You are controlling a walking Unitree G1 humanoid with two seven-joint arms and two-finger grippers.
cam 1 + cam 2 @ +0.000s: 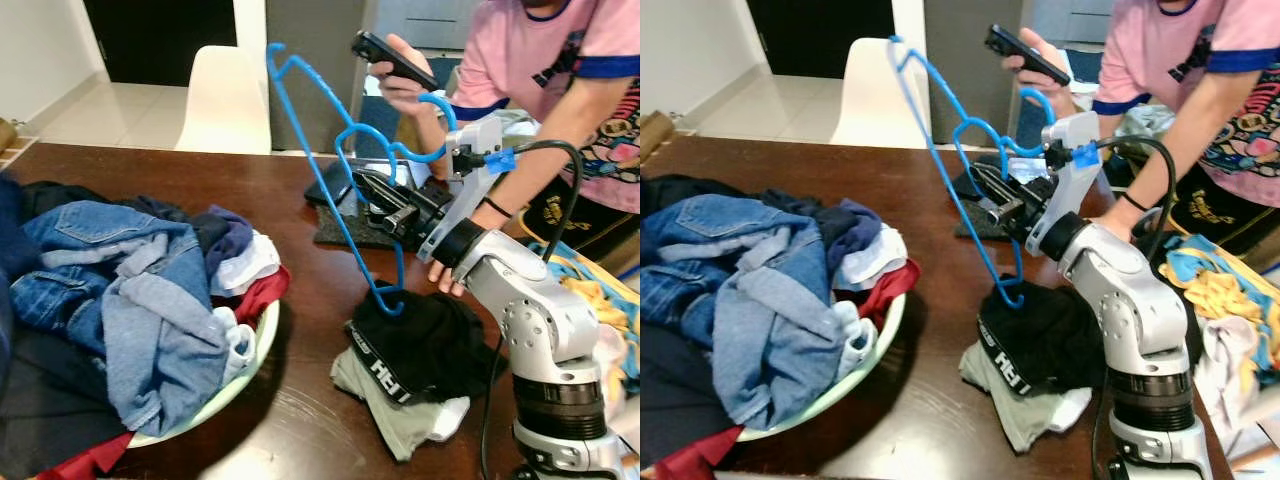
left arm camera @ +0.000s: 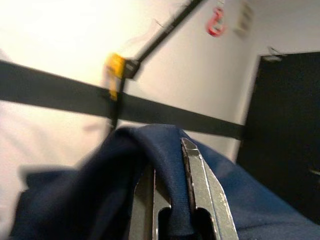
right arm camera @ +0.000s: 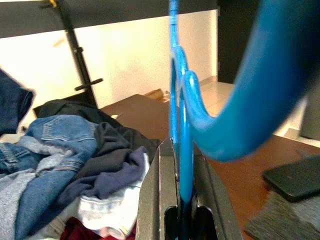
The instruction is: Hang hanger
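Blue hanger rides tilted above the table, its long frame sweeping up and leftward from the claw, hook curling right beside the wrist. Left gripper is pinched on navy cloth. Right gripper clamps the hanger's wire tight.

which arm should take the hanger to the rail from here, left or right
Right. The right claw is already shut on the blue plastic hanger, holding it above the dark wooden table. The left claw is busy, clamped on a navy blue garment.
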